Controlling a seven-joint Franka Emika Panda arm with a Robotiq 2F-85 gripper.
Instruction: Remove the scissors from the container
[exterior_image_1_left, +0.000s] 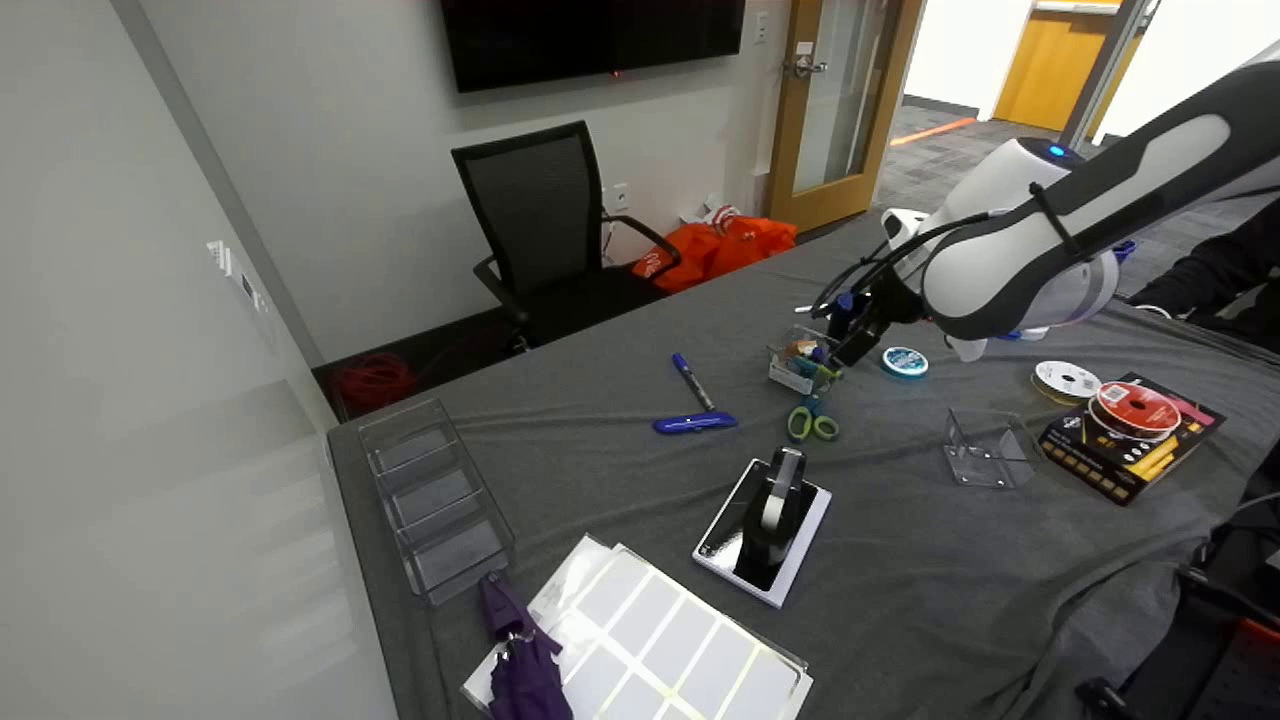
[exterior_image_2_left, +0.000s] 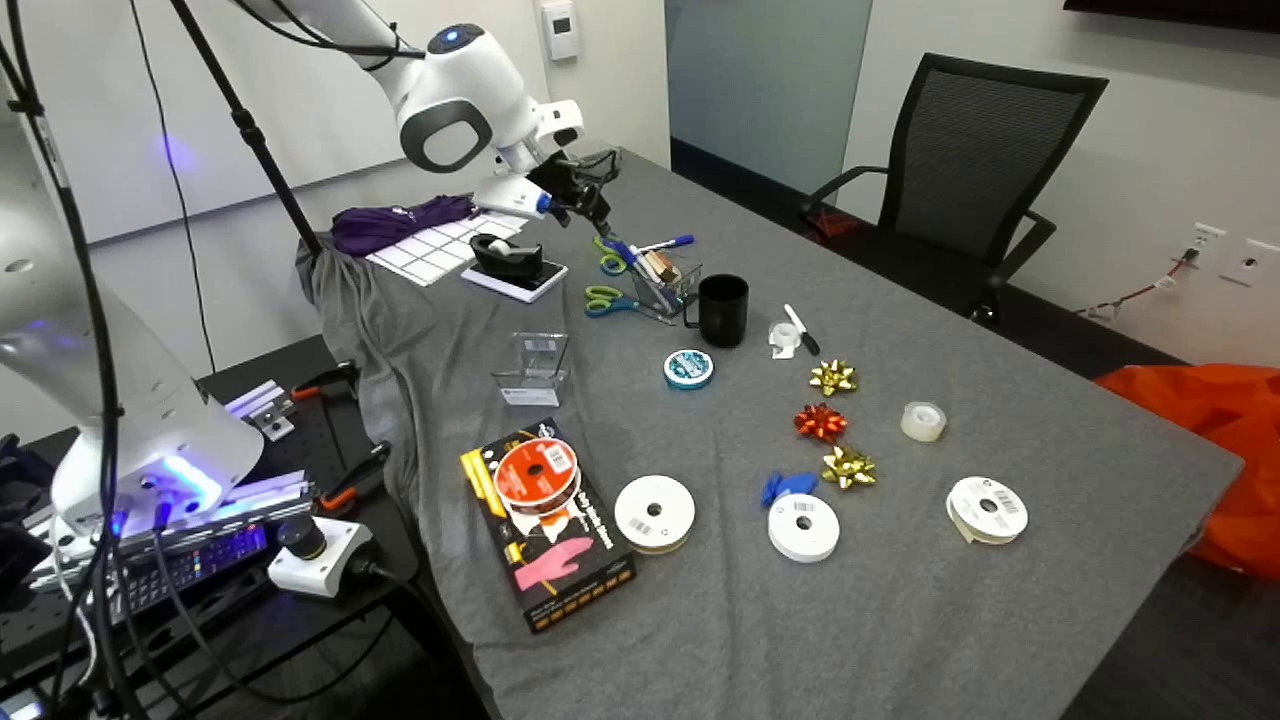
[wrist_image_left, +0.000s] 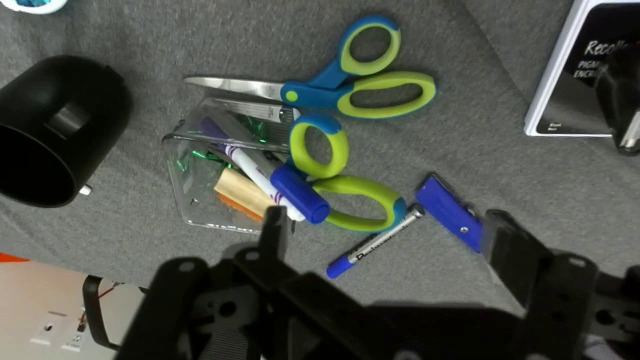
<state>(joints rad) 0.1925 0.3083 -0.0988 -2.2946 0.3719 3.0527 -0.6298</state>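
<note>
In the wrist view the scissors (wrist_image_left: 342, 152) lean in the clear plastic container (wrist_image_left: 186, 210), green-and-blue handle loops sticking out over its right edge. Their blades are hidden inside among markers. A blue-capped marker (wrist_image_left: 300, 194) crosses in front of the handles' base. My gripper (wrist_image_left: 385, 227) is open, its fingers wide apart with nothing between them, above and beyond the handle loops. In an exterior view the gripper (exterior_image_2_left: 588, 222) hangs just above the container (exterior_image_2_left: 690, 283), on the handles' side. A second green-handled pair of scissors (wrist_image_left: 320, 95) lies flat on the cloth beside the container.
A black mug (exterior_image_2_left: 724, 312) stands close to the container. Near the handles lie a blue-capped pen (wrist_image_left: 380, 242) and a blue pen-like stick (wrist_image_left: 447, 212). A tape dispenser (exterior_image_1_left: 775, 510) on a white-edged box, a round tin (exterior_image_1_left: 905, 362) and a clear stand (exterior_image_1_left: 985, 460) are around.
</note>
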